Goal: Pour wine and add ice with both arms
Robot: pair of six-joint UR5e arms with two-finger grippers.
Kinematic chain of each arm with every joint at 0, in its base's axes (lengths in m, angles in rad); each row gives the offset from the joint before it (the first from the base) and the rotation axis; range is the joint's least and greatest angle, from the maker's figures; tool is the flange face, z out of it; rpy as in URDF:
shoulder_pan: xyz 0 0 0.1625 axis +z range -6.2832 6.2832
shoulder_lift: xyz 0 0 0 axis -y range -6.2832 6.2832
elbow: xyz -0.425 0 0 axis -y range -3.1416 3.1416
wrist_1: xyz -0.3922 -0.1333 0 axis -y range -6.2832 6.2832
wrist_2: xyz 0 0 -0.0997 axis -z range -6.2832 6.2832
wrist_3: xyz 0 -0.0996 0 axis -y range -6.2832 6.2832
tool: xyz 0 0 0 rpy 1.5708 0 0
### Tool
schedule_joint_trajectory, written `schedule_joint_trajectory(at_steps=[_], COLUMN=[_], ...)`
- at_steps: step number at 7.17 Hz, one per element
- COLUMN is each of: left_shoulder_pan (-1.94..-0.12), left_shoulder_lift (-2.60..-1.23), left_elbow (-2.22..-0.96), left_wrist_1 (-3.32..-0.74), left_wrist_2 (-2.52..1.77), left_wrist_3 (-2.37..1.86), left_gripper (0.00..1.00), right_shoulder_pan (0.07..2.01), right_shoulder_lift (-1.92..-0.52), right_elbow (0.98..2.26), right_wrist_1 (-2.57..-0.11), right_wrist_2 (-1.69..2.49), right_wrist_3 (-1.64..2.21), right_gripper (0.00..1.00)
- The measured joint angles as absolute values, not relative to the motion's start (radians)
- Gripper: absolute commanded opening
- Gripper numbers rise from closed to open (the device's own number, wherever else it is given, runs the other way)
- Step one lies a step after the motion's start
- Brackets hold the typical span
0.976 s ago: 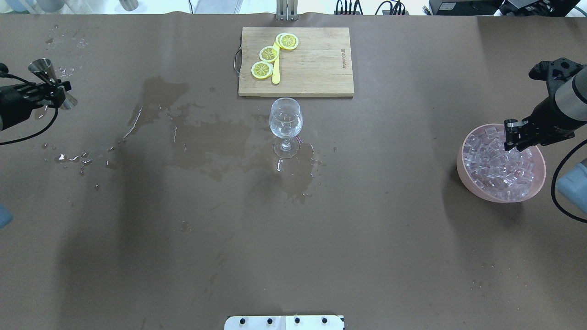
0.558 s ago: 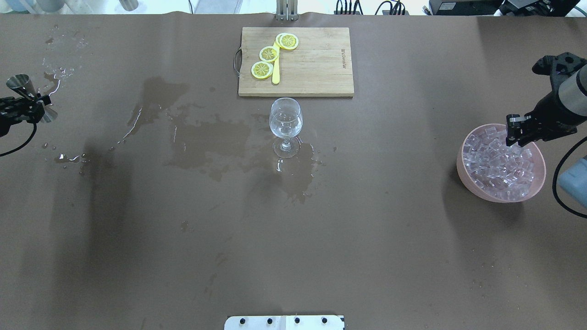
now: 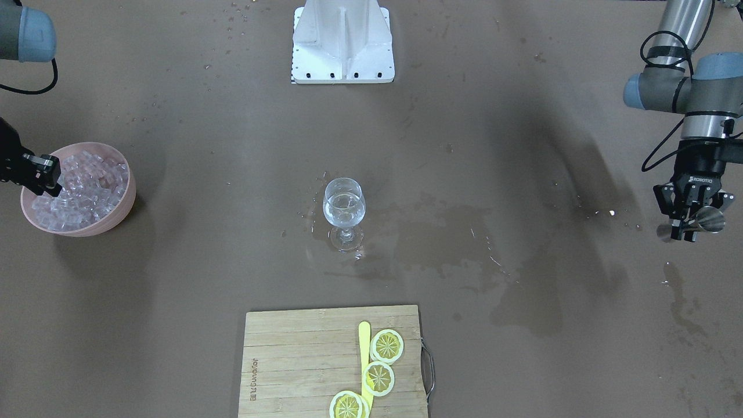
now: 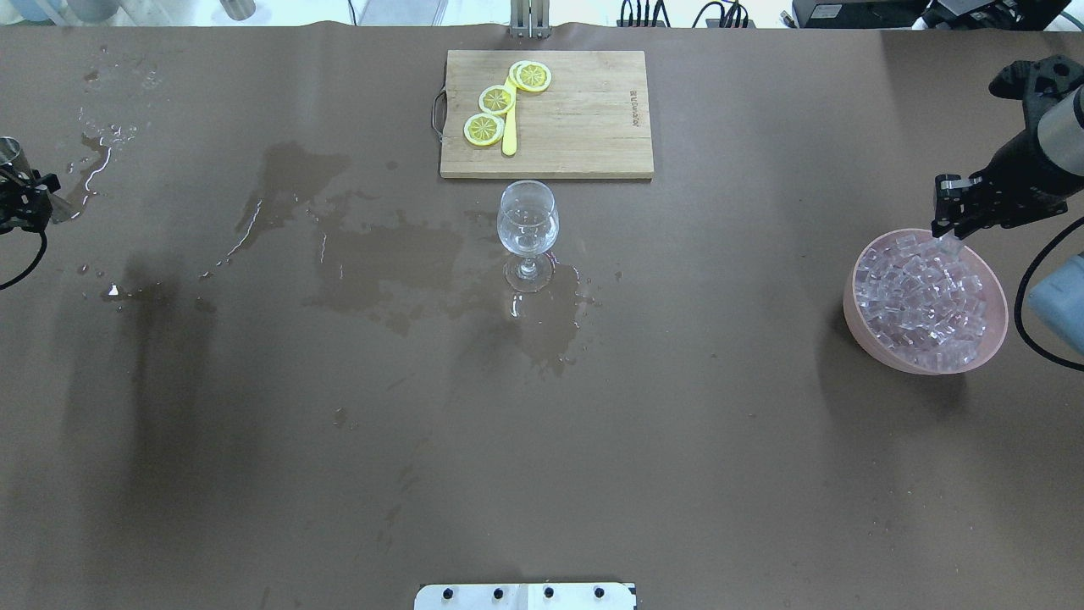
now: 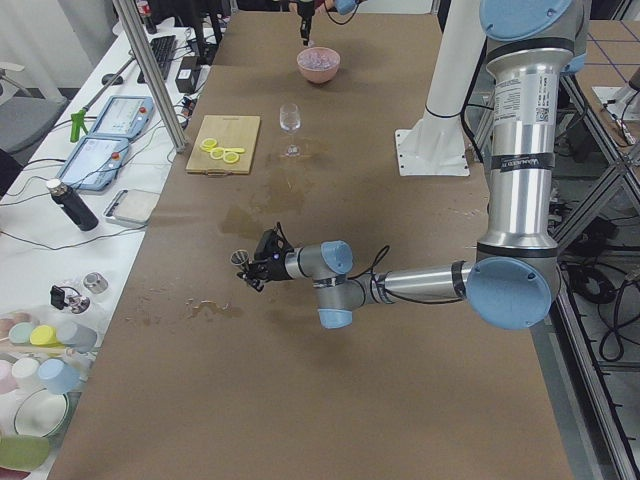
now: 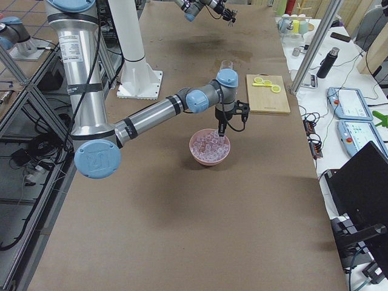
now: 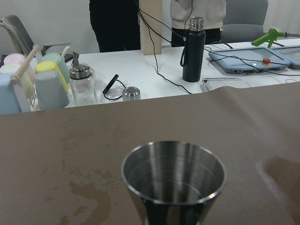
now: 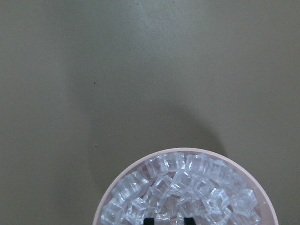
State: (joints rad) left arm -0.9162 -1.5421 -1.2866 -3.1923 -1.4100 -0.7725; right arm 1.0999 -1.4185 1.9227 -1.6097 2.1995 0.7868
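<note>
A stemmed wine glass (image 4: 527,222) stands mid-table below the board, with a little clear wine (image 3: 344,208) in its bowl. At the left, my left gripper (image 4: 28,203) is shut on a steel jigger (image 4: 8,152), which is held upright with its cup (image 7: 173,176) looking empty. My right gripper (image 4: 947,230) hangs just above the far rim of the pink bowl (image 4: 849,313) heaped with ice (image 4: 923,305). Its fingers stand narrowly apart, and a clear cube (image 4: 950,246) appears pinched between them.
A wooden cutting board (image 4: 584,119) with three lemon slices and a yellow knife lies behind the glass. Wet patches (image 4: 381,254) spread left of and around the glass. The white stand base (image 3: 342,40) sits at the robot's side. Cups and bottles stand beyond the table's far edge, at the left.
My left gripper has carried the jigger further left. My right gripper has lifted out of the ice and moved back to the bowl's far rim.
</note>
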Motion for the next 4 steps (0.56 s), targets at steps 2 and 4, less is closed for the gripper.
schedule_joint_trajectory(at_steps=[2, 4], left_shoulder_pan=[-0.910, -0.901], left_shoulder_lift=[-1.548, -1.555], left_elbow=[-1.229, -1.203], left_wrist_1=[-3.247, -3.255], left_wrist_2=[-1.368, -1.349], left_wrist_3=[-0.765, -0.765], left_gripper=[0.00, 0.00], right_shoulder_pan=[1.104, 1.102], right_shoulder_lift=[-1.337, -1.268], right_elbow=[1.917, 1.916], right_wrist_1=[-1.658, -1.680], right_wrist_2=[2.194, 2.193], right_wrist_3=[0.810, 0.853], right_gripper=[0.23, 0.23])
